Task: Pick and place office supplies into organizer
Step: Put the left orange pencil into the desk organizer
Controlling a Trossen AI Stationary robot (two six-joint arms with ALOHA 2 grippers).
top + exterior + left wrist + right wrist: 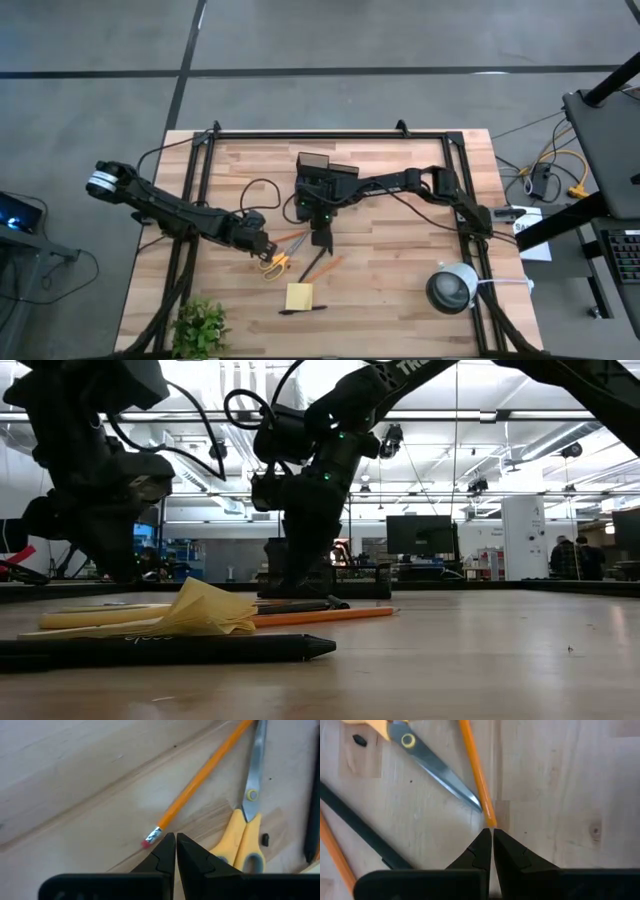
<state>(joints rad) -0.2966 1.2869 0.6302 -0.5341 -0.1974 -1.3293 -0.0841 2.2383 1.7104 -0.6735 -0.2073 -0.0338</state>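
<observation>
An orange pencil [291,237] lies flat on the table between my two grippers. Its eraser end [151,838] lies just off my shut left gripper [176,839], and its other end [490,821] just off my shut right gripper [491,833]. The yellow-handled scissors [275,261] lie beside it, blades toward the right gripper. A second orange pencil [326,267], a black pen [360,835], the yellow sticky-note pad [299,297] and a tiny black clip [265,839] rest nearby. The dark organizer [326,165] stands behind the right wrist. My left gripper has its shut fingertips low at the table, right beside the pencil's eraser end [155,835]; I cannot tell whether they touch it. My right gripper points its shut fingertips at the pencil's opposite end [491,824]; whether they touch it, I cannot tell.
Another black pen [300,311] lies near the pad, toward the near edge. A round grey-white lamp [452,288] stands at the near right and a green plant [200,326] at the near left corner. Bare wood shows between the lamp and the supplies.
</observation>
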